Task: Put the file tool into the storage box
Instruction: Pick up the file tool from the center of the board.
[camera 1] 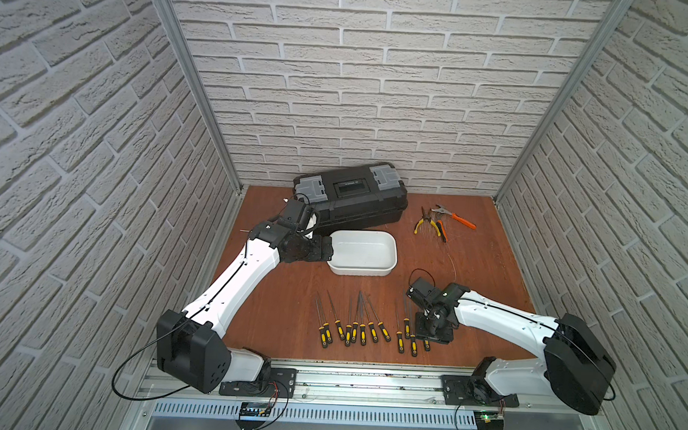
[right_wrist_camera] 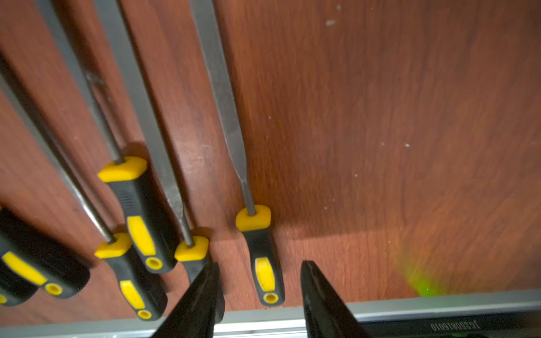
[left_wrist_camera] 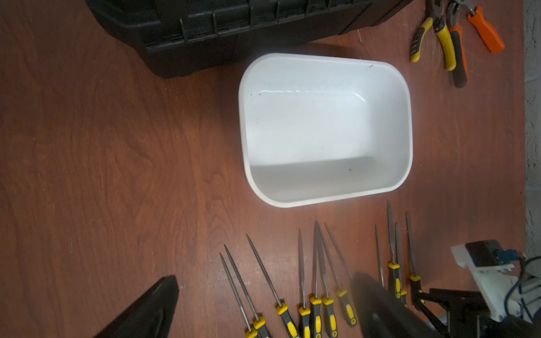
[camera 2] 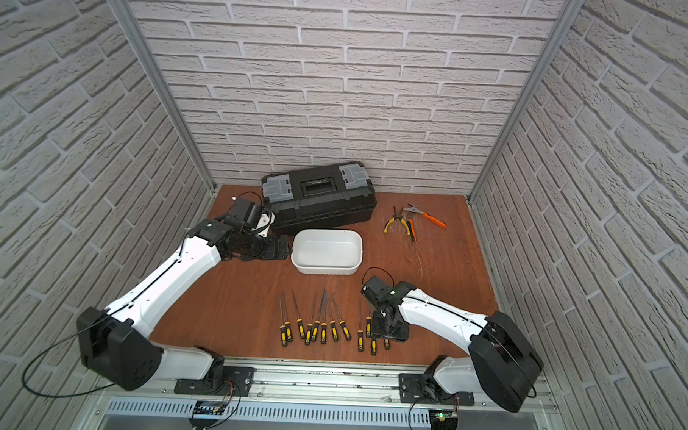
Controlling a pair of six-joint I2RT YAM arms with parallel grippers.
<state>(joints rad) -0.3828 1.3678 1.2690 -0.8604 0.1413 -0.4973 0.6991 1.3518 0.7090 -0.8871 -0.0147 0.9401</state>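
Note:
Several file tools [camera 1: 354,326] with black-and-yellow handles lie in a row near the table's front edge. My right gripper [right_wrist_camera: 260,263] is down over the row's right end. Its jaws straddle the handle of the rightmost file [right_wrist_camera: 265,278], with a gap showing on each side. In both top views that gripper [camera 1: 432,337] [camera 2: 389,333] hides much of this file. The storage box [camera 1: 362,272] [camera 2: 326,268] [left_wrist_camera: 322,181] stands empty mid-table. My left gripper [camera 1: 325,249] [left_wrist_camera: 263,278] hovers at the box's left end, open and holding nothing.
A black toolbox [camera 1: 351,196] with grey latches stands shut against the back wall, just behind the box. Yellow-handled pliers [camera 1: 428,223] and orange-handled pliers [camera 1: 458,219] lie at the back right. A metal rail [camera 1: 368,378] runs along the front edge, close to the file handles.

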